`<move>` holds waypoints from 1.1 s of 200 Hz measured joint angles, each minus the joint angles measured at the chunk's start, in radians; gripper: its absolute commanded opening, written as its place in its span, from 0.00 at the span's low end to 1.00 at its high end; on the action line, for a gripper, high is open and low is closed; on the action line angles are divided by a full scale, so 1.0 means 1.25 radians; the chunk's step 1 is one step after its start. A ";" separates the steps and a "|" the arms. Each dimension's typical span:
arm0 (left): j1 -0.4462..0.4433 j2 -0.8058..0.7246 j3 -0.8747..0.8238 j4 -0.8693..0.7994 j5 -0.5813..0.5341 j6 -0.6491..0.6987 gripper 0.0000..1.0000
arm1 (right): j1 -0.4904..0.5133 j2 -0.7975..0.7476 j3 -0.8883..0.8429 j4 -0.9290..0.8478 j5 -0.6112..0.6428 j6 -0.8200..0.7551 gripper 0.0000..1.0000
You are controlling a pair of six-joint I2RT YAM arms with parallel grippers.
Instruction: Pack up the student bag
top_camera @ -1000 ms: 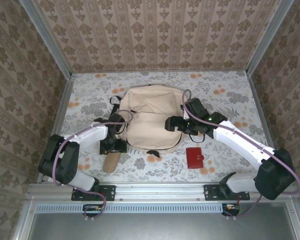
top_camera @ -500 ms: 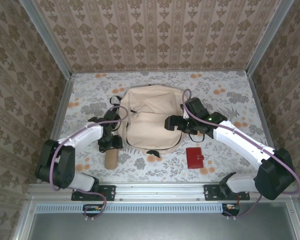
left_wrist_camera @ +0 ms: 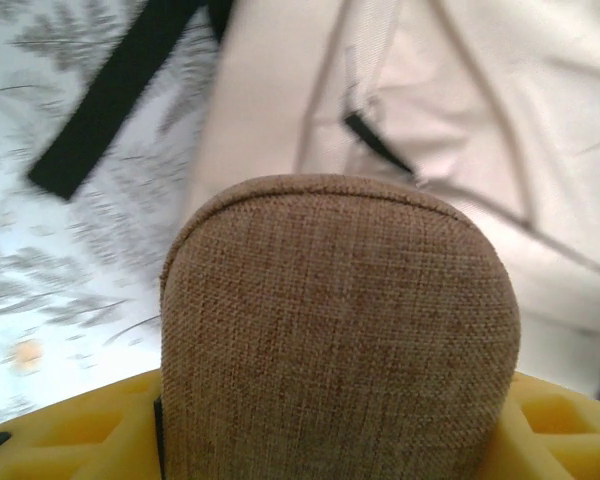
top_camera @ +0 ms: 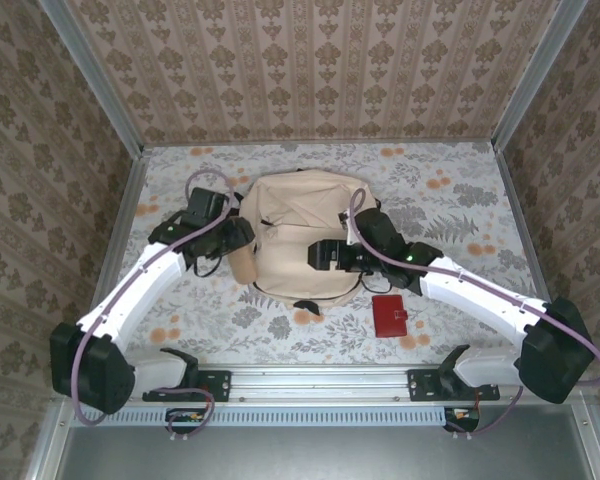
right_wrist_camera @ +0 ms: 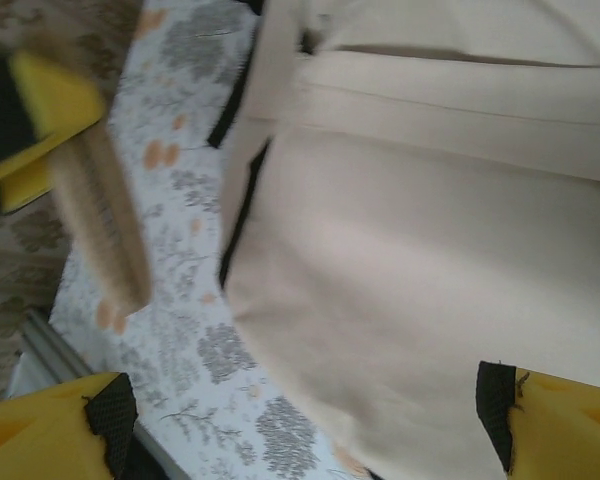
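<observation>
Left gripper (top_camera: 235, 243) is clamped on the tan pencil pouch (top_camera: 244, 263). The pouch has been lifted off the lower-left table (top_camera: 210, 325) to the left edge of the student bag (top_camera: 302, 215), which lies centre frame. Right gripper (top_camera: 321, 253) hangs wide open over the bag's front. Insertion appears imminent.

Overhead camera: looking down over the floral-patterned table (top_camera: 450, 210). Wrist cameras: peering close, seemingly downward, both sharing the large cream fabric backpack (right_wrist_camera: 410, 230).

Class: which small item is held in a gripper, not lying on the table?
The tan fabric pouch, clamped by the left gripper beside the backpack; the red wallet lies untouched.
</observation>
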 measured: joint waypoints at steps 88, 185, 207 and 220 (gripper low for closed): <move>-0.016 0.178 0.065 0.216 0.204 -0.233 0.35 | 0.089 0.142 -0.001 0.253 -0.005 -0.044 0.76; 0.006 0.198 0.065 0.255 0.255 -0.317 0.32 | 0.061 0.178 -0.023 0.354 0.064 -0.054 0.78; 0.006 0.198 0.065 0.254 0.269 -0.321 0.32 | 0.058 0.178 -0.023 0.360 0.076 -0.059 0.78; 0.007 0.198 0.065 0.254 0.277 -0.323 0.32 | 0.057 0.184 -0.023 0.365 0.078 -0.060 0.76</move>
